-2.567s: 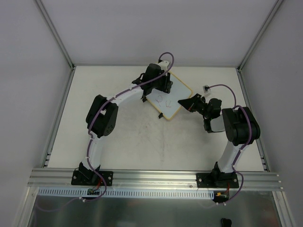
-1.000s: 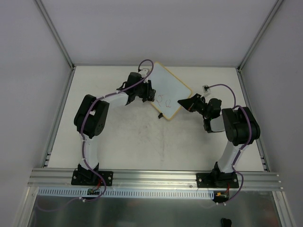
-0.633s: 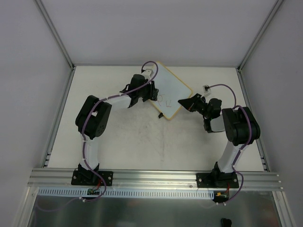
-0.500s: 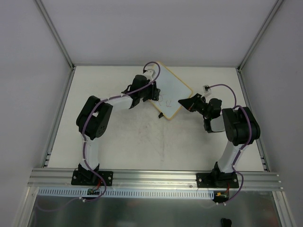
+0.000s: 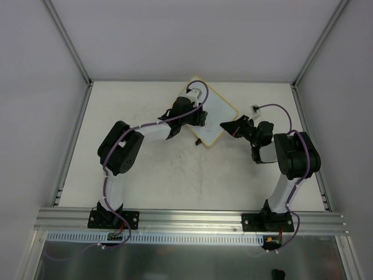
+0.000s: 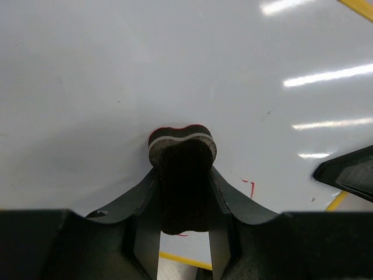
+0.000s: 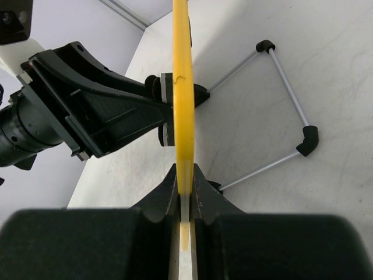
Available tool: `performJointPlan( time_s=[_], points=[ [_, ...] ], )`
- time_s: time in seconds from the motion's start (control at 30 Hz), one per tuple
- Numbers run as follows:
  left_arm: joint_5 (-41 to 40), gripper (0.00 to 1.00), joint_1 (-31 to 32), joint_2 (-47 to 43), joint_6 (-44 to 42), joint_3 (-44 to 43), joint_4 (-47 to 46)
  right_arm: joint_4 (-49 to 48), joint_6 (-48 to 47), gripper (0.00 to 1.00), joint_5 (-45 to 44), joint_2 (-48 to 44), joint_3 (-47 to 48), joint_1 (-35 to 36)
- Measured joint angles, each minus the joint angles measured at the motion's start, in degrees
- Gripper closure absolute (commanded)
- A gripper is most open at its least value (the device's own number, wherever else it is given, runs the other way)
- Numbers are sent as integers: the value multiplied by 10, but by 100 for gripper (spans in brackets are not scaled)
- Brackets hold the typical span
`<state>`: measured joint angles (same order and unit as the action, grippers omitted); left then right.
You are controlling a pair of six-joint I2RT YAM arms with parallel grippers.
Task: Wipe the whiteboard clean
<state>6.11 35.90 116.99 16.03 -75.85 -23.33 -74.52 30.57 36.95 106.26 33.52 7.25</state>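
The whiteboard (image 5: 220, 107) stands tilted at the back middle of the table, white with a yellow-tan frame. My left gripper (image 5: 197, 116) is shut on a small black eraser (image 6: 182, 156) and presses it flat against the white surface (image 6: 175, 70). Faint red strokes (image 6: 250, 188) show just beside the eraser. My right gripper (image 5: 229, 126) is shut on the board's right frame edge (image 7: 182, 70), seen edge-on between its fingers (image 7: 185, 175). The right wrist view also shows the left gripper (image 7: 116, 111) with the eraser against the board's far face.
A wire stand (image 7: 285, 87) of thin silver rods with black corners reaches out from the board's back onto the table. A black clip (image 5: 199, 142) sits at the board's near corner. A small white camera mount with a purple cable sits on my right wrist.
My left gripper has slid with the eraser from the board's left edge a little towards its middle, now just beside the scribbles. The right gripper and board have stayed put.
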Motion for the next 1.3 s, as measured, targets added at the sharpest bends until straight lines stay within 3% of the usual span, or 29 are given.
performJointPlan(
  time_s=[0.33, 0.63, 0.9, 1.3],
  points=[
    [-28, 100, 97, -19, -5, 43, -53, 1, -1, 100, 3, 0, 0, -2],
    [-54, 100, 101, -21, 3, 65, -94, 2, -1, 100, 7, 0, 0, -3],
    [-3, 100, 65, -26, 14, 76, -93, 2, -2, 100, 5, 0, 0, -1],
    [43, 100, -39, -29, 55, 90, -48, -2, -3, 100, 5, 0, 0, 2]
  ],
)
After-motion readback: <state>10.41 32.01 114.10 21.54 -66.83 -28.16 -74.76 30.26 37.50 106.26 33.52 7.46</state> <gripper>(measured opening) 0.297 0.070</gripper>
